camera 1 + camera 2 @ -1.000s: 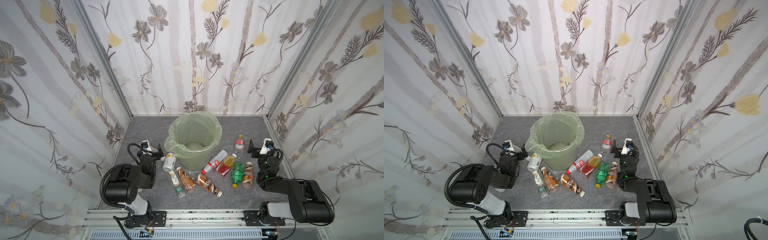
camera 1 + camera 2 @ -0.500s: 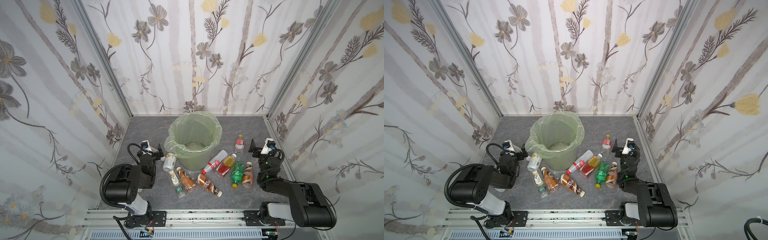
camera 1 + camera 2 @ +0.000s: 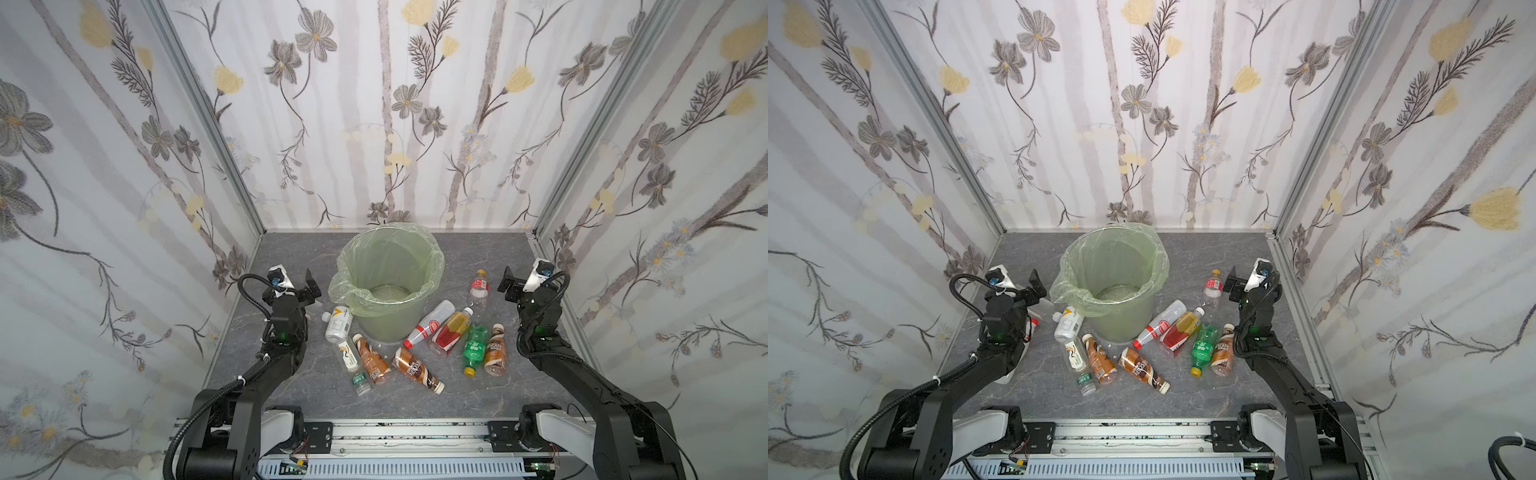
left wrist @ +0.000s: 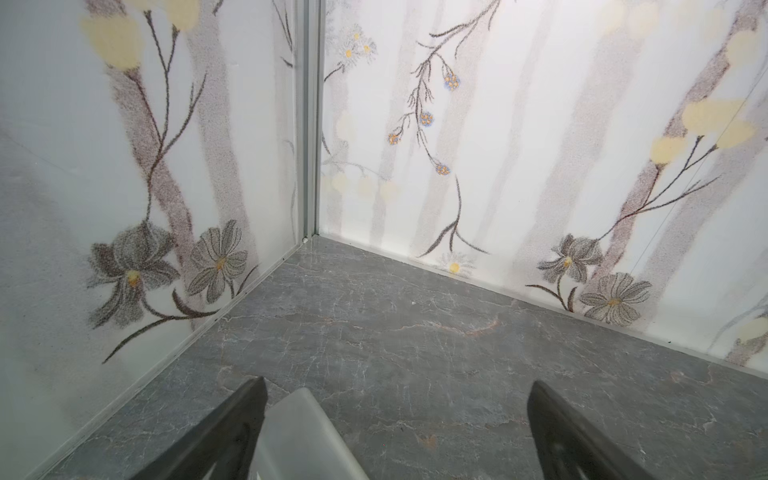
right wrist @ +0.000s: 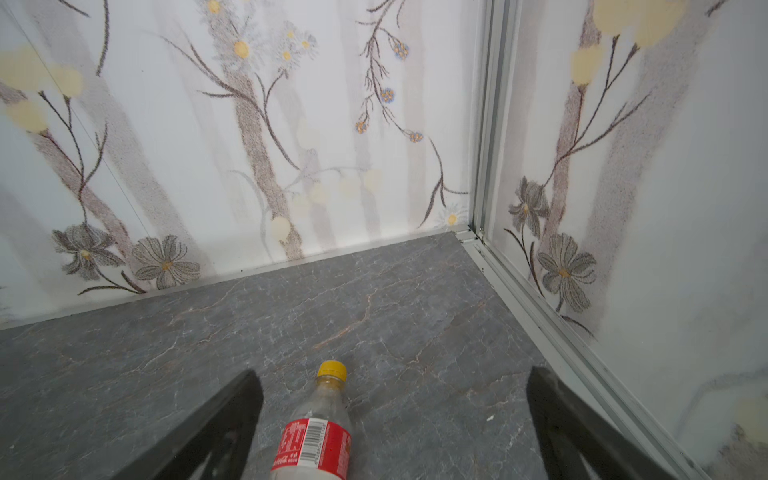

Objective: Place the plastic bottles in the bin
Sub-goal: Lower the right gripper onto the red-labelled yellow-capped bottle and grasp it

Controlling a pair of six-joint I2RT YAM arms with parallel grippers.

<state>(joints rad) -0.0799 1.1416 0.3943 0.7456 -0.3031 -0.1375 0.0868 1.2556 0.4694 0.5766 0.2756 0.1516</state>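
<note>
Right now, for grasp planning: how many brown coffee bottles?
3: left brown bottle and middle brown bottle in front of the bin, right brown bottle beside the green bottle. Left arm may hide more.

Bright, even, diffuse light fills the enclosure, and the white flowered walls [image 3: 386, 124] glow softly. On the grey floor [image 3: 457, 399] shadows are faint and short, gathered beneath the bin [image 3: 386, 324] and the plastic bottles [image 3: 451, 334]. The bin's liner carries only a mild sheen. Both top views are sharp, with wide-angle stretching that splays the metal posts [image 3: 210, 120] outward toward the edges. In the wrist views the wall print looks grainy. The left gripper [image 4: 397, 384] and right gripper [image 5: 392, 374] show dark, soft-focused fingers [image 4: 216, 436], and a pale shape [image 4: 299, 436] beside the left one is blurred.
</note>
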